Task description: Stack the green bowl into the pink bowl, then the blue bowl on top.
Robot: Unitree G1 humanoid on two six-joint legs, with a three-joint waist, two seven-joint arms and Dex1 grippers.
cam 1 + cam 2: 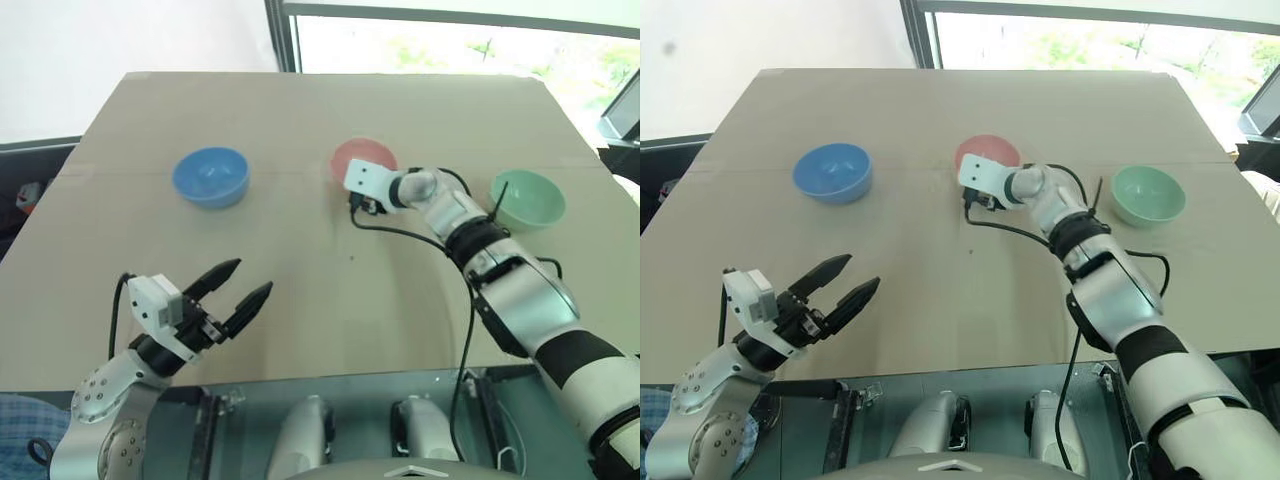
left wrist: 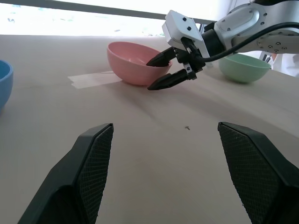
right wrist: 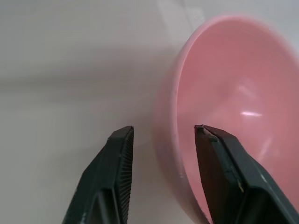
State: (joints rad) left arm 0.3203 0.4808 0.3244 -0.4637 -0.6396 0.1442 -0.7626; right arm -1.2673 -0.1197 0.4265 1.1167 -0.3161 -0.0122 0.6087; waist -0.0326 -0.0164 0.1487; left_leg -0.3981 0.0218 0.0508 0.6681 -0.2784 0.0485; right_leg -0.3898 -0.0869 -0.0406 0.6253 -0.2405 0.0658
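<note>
The pink bowl (image 1: 365, 155) stands upright at the middle of the table, with the blue bowl (image 1: 211, 176) to its left and the green bowl (image 1: 527, 199) to its right, all apart. My right gripper (image 2: 150, 74) straddles the pink bowl's near rim, one finger inside and one outside. In the right wrist view a gap shows between the outer finger and the bowl's wall (image 3: 233, 93), so the jaws stand open around the rim. My left gripper (image 1: 252, 276) hovers wide open and empty near the table's front left, well short of the blue bowl.
The tan tabletop (image 1: 300, 290) ends just in front of me at a glass-topped edge. A strip of pale tape (image 2: 91, 80) lies flat beside the pink bowl. A black cable (image 1: 400, 233) trails from my right wrist over the table. A window runs along the back.
</note>
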